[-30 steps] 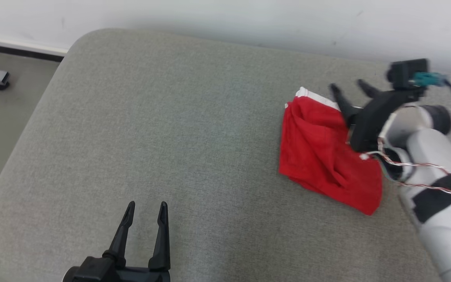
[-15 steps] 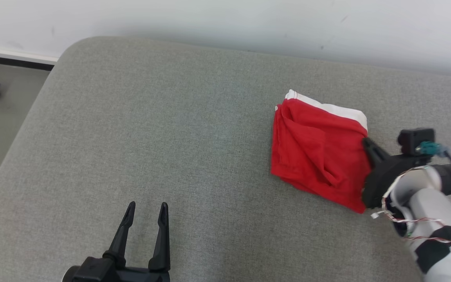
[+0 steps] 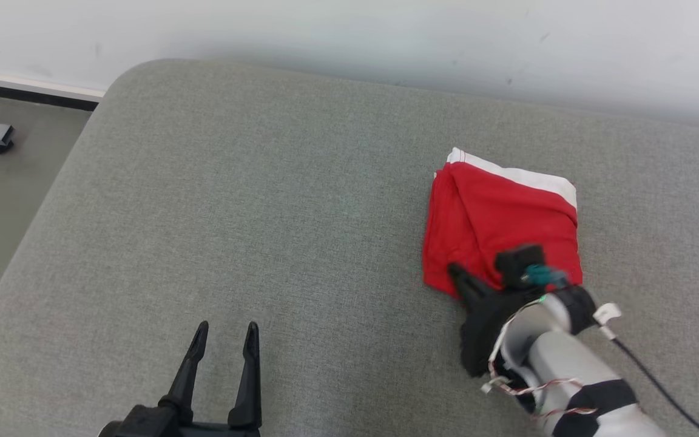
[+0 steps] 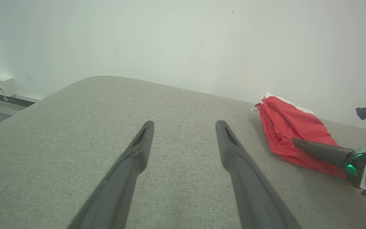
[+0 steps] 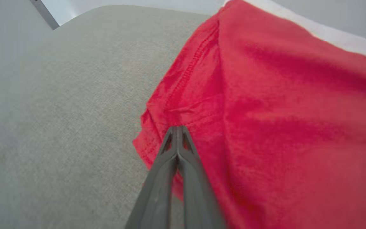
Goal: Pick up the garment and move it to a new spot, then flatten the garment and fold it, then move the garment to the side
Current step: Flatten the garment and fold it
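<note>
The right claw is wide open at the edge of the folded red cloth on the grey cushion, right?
Not open: the right gripper is shut, fingers together, at the edge of the folded red cloth on the grey cushion, as the right wrist view shows.

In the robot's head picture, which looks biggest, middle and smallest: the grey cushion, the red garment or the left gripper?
1. grey cushion: by far the largest.
2. red garment.
3. left gripper: looks smaller, but it sits nearer the camera and is cut off, so that is unsure.
</note>
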{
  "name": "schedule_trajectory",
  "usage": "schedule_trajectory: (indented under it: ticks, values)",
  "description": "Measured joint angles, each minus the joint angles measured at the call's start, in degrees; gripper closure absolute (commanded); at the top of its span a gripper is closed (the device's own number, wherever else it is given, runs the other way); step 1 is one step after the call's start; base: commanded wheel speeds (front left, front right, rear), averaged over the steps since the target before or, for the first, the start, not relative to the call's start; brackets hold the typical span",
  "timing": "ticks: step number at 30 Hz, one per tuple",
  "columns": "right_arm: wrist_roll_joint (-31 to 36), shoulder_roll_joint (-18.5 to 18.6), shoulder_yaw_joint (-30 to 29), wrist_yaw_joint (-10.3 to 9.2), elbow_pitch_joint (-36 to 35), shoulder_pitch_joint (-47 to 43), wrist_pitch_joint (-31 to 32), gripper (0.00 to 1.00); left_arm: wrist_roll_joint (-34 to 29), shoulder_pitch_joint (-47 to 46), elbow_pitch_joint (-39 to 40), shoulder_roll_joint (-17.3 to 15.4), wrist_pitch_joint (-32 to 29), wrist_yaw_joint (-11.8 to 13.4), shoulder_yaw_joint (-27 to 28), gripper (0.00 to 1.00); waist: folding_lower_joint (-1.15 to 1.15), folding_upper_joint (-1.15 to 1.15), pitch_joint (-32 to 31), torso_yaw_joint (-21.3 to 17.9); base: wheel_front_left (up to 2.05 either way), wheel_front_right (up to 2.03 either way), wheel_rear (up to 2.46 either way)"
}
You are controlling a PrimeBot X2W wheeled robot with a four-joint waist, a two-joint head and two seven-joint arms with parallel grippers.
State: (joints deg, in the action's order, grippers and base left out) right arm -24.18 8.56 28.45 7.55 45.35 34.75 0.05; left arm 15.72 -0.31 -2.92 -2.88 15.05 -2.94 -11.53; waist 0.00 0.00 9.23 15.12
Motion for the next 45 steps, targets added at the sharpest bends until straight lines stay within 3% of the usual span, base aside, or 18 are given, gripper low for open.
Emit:
schedule_trajectory:
  ticks: [8, 13, 14, 15, 16, 21, 29, 37, 45]
  values:
    - [-3.89, -1.27, 9.29, 0.00, -3.02, -0.52, 1.25, 1.00, -0.26, 1.19, -0.05, 0.02, 0.00, 0.00, 0.55, 0.00, 0.00, 0.00, -1.53, -1.04, 0.00, 0.00, 0.00]
    - [-6.19, -0.57, 11.12, 0.00, -5.76, -0.44, 0.12, 1.00, -0.60, 1.50, -0.03, 0.02, 0.00, -0.08, 0.81, 0.00, 0.00, 0.00, -2.34, -1.88, 0.00, 0.00, 0.00]
    - [-6.56, -0.25, 10.95, 0.00, -6.14, -0.40, -0.33, 0.87, -0.63, 1.55, -0.03, 0.02, 0.00, -0.08, 0.86, 0.00, 0.00, 0.00, -2.53, -2.11, 0.00, 0.00, 0.00]
    - [-6.57, 0.19, 10.72, 0.00, -6.42, -0.32, -0.70, 0.59, -0.69, 1.61, -0.02, 0.02, 0.00, -0.08, 0.90, 0.00, 0.00, 0.00, -2.73, -2.33, 0.00, 0.00, 0.00]
    - [-6.24, 0.68, 10.36, 0.00, -6.44, -0.19, -0.92, 0.00, -0.81, 1.69, -0.02, 0.02, 0.00, -0.09, 0.98, 0.00, 0.00, 0.00, -2.94, -2.54, 0.00, 0.00, 0.00]
    - [-2.34, 1.04, 4.63, 0.00, -4.08, 0.15, 0.56, 0.00, -1.11, 2.48, 0.01, 0.02, 0.00, -0.15, 1.09, 0.00, 0.00, 0.00, -3.73, -3.44, 0.00, 0.00, 0.00]
    - [5.09, -3.90, -3.52, 0.00, -1.78, 1.79, 8.99, 0.00, -1.44, 2.54, 0.07, 0.02, 0.00, -0.62, 1.09, 0.00, 0.00, 0.00, -3.42, -3.90, 0.00, 0.00, 0.00]
    - [14.21, -5.60, -10.83, 0.00, -2.38, 2.78, 15.00, 0.00, -1.56, 2.24, 0.05, 0.02, 0.00, -1.04, 1.13, 0.00, 0.01, 0.00, -2.15, -2.95, 0.00, 0.00, 0.00]
    - [14.52, -5.65, -9.98, 0.00, -8.78, 1.05, 18.97, 0.00, -1.59, 1.42, 0.15, 0.01, 0.00, -1.09, 1.56, 0.00, 0.01, 0.00, -0.38, -2.53, 0.00, 0.00, 0.00]
